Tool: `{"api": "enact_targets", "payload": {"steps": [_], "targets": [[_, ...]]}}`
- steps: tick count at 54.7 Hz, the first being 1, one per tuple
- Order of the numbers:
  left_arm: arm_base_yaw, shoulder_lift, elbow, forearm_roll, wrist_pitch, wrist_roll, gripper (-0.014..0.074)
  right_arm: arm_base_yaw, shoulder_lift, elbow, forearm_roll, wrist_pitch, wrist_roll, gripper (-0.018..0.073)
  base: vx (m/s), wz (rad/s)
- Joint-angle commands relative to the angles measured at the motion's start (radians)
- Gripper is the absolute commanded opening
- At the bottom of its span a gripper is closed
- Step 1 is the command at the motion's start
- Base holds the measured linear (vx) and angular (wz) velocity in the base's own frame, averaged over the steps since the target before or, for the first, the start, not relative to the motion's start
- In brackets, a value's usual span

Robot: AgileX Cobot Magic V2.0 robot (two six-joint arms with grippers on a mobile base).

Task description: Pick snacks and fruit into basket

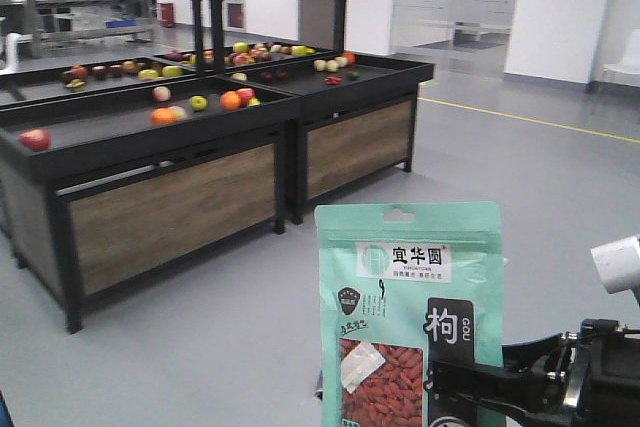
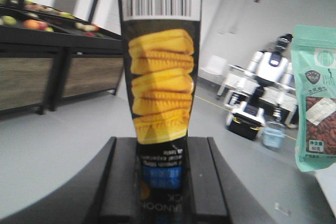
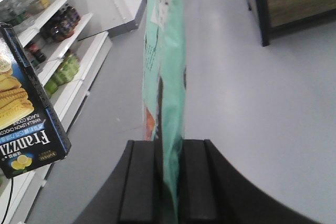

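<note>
Mint-green pouch (image 1: pixel 410 297) upright, aloft (red berries in its window); light-blue basket (image 2: pixel 273 136) well apart on the floor (image 2: pixel 68 135).

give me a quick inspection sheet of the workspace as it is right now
surface: grey floor with a yellow line across it
job's things: cookie pack; mint-green pouch held upright off the floor; mixed fruit on the display stand, the green one cannot be told apart; light-blue basket far off on the floor, blurred
clutter: none seen
grippers: left pincer shut on the cookie pack; right pincer shut on the mint-green pouch
cables: a thin black one by the shelves
surroundings: shelves of bottles, a second robot beside the basket
</note>
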Motion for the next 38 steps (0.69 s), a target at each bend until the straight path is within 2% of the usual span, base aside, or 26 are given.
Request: {"api": "enact_targets", "payload": {"steps": [1,38], "targets": [[-0.004,0.011,-0.032,-0.003,-0.097,0.001,0.0003,-0.003,-0.020,-0.031,0.040,0.008,-0.005,-0.0011,0.48,-0.73],[-0.004,0.011,-0.032,-0.003,-0.097,0.001,0.0003,-0.003,-0.020,-0.031,0.039,0.001,-0.006,-0.0011,0.50,-0.71]]}}
